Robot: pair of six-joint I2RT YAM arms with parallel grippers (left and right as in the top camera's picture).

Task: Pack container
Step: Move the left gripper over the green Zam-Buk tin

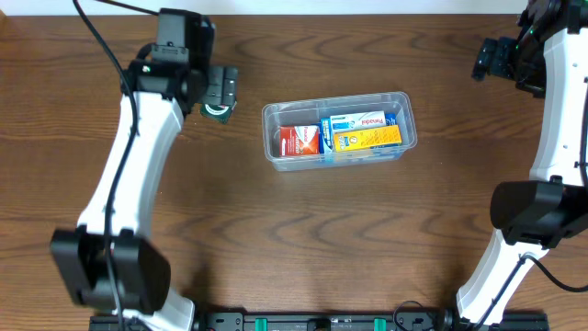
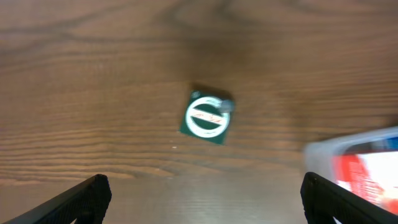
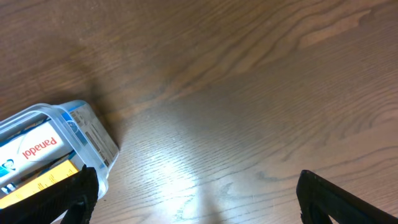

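The clear plastic container (image 1: 274, 114) sits at the table's middle and holds a red box (image 1: 299, 141), a white and blue Panadol box (image 1: 360, 121) and a yellow box (image 1: 367, 139). A small green box with a white ring (image 1: 218, 111) lies on the table left of it, also in the left wrist view (image 2: 206, 118). My left gripper (image 2: 202, 199) is open and empty, hovering above the green box. My right gripper (image 3: 196, 193) is open and empty, high at the far right. The container's corner shows in the right wrist view (image 3: 93, 134) and the left wrist view (image 2: 323, 152).
The brown wooden table (image 1: 294, 239) stretches around the container. The left arm's base (image 1: 110, 267) stands at the front left and the right arm's base (image 1: 537, 211) at the front right.
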